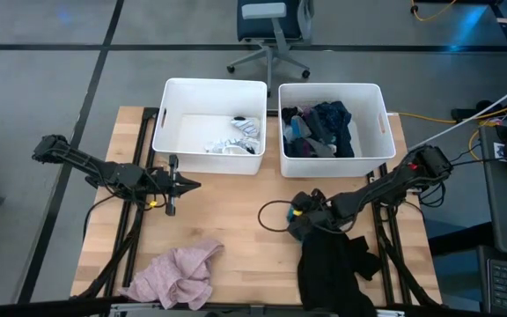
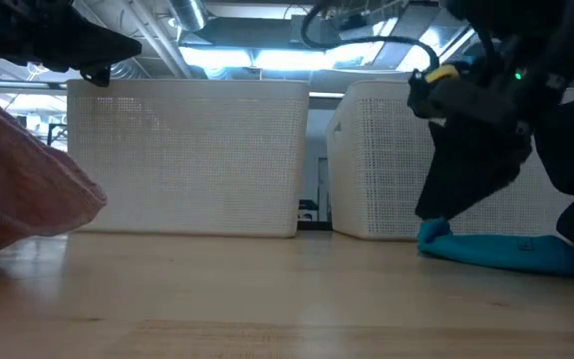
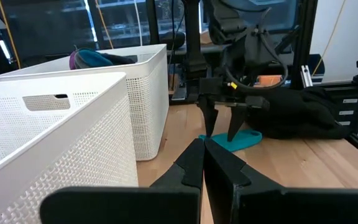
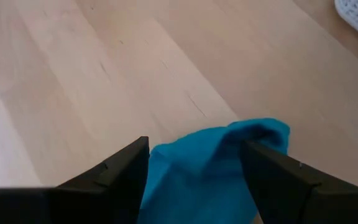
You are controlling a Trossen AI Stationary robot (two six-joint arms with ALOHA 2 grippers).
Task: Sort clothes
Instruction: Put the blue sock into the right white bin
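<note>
- Presently, the right gripper [image 4: 194, 171] hangs partly open, empty, straddling the crumpled teal fabric garment [image 4: 219, 165] directly beneath its tips.
- Recommended: descend squarely, close on the raised fold, avoiding the adjacent black cloth [image 1: 333, 264].
- Left gripper [image 1: 186, 185] waits shut, empty.

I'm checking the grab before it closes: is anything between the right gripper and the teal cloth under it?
Nothing visible. The right gripper is open, its fingers on either side of the teal cloth, which lies on the bare wooden table. The black garment lies beside it, not between them.
</note>
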